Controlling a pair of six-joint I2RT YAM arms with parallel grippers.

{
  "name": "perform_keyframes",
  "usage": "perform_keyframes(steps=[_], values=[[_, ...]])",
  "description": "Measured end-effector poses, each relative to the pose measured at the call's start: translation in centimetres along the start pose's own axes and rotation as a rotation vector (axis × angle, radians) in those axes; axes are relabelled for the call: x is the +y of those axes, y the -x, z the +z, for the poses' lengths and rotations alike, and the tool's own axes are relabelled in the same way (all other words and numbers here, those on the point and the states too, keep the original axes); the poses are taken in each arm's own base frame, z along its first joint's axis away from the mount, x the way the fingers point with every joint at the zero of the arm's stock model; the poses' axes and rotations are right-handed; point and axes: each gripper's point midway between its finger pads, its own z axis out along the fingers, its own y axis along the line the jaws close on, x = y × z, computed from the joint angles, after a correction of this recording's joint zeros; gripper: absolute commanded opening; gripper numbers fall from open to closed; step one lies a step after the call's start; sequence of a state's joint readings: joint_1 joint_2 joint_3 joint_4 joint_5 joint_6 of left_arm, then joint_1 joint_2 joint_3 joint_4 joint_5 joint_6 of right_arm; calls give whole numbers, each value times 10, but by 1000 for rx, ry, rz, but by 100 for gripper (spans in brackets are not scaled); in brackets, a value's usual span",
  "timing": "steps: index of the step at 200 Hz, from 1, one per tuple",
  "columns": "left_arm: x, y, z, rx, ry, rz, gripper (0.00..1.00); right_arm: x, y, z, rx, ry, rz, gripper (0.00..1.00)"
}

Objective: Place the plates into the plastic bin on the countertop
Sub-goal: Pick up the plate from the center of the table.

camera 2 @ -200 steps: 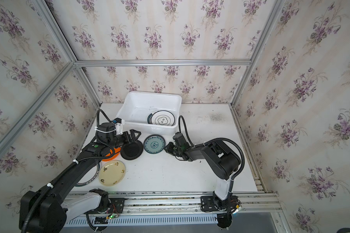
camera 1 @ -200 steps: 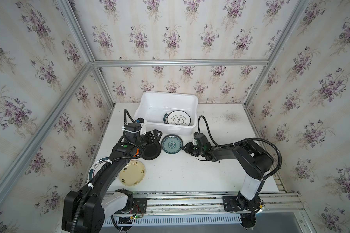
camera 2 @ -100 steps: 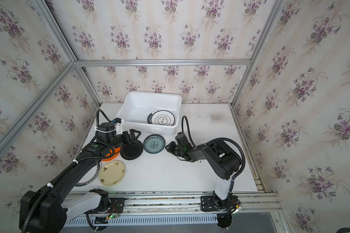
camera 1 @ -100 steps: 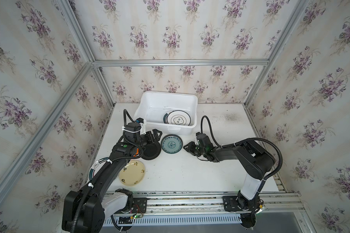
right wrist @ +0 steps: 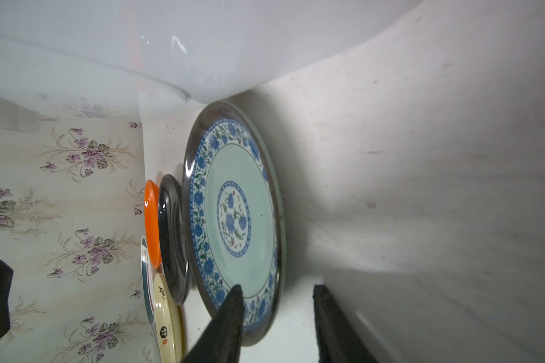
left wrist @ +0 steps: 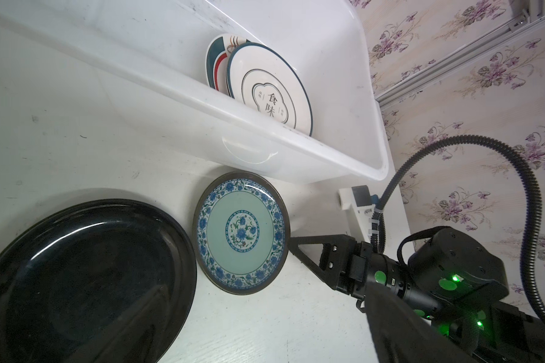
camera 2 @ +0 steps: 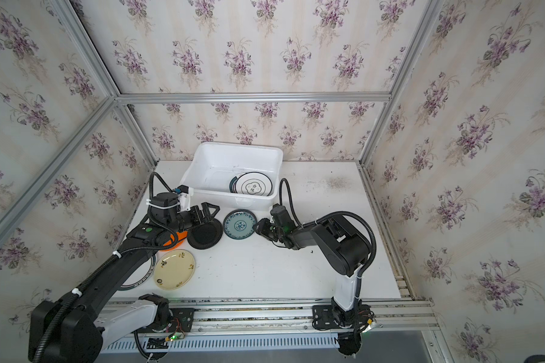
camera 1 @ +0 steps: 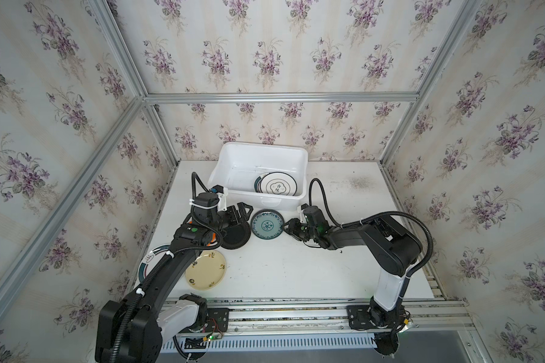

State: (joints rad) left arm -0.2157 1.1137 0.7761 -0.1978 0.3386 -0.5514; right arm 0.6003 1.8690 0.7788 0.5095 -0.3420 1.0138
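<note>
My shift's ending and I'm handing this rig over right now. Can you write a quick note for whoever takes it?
Grippers: left gripper open over the black plate, holding nothing; right gripper open, jaws astride the rim of the teal-patterned plate, plate flat on the countertop.
Done: character plate and striped plate in the plastic bin.
Left: teal-patterned, black, orange plate, cream plate, teal-rimmed white plate.

Black arms (camera 1: 375, 239), white base links (camera 1: 389, 289), ribbed cables (camera 1: 422, 226), green lights (left wrist: 379, 277)

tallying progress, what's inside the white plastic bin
The large white rectangular plastic bin holds two round plates: a white dark-rimmed plate with Chinese characters, partly covering a white plate with teal and red bands. Anything beneath is hidden.
</note>
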Motion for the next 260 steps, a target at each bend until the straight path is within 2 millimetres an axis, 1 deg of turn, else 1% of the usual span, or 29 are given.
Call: perform_keyframes(steps=[52,91,128,153,209,260], values=[[2,-2,2,6,2,-10,100,3,5,4,7,-27,-15,29],[2,-2,2,5,0,-10,100,-3,11,2,3,-110,-43,19],[1,-1,0,0,-3,-10,100,-8,16,0,1,-175,-76,12],[0,-1,0,-2,-4,-9,100,-17,16,-3,0,-225,-88,8],[1,-2,2,3,-2,-11,100,-20,18,-8,-8,-262,-115,7],[3,-2,5,14,4,-15,100,-17,23,-15,-13,-291,-147,7]])
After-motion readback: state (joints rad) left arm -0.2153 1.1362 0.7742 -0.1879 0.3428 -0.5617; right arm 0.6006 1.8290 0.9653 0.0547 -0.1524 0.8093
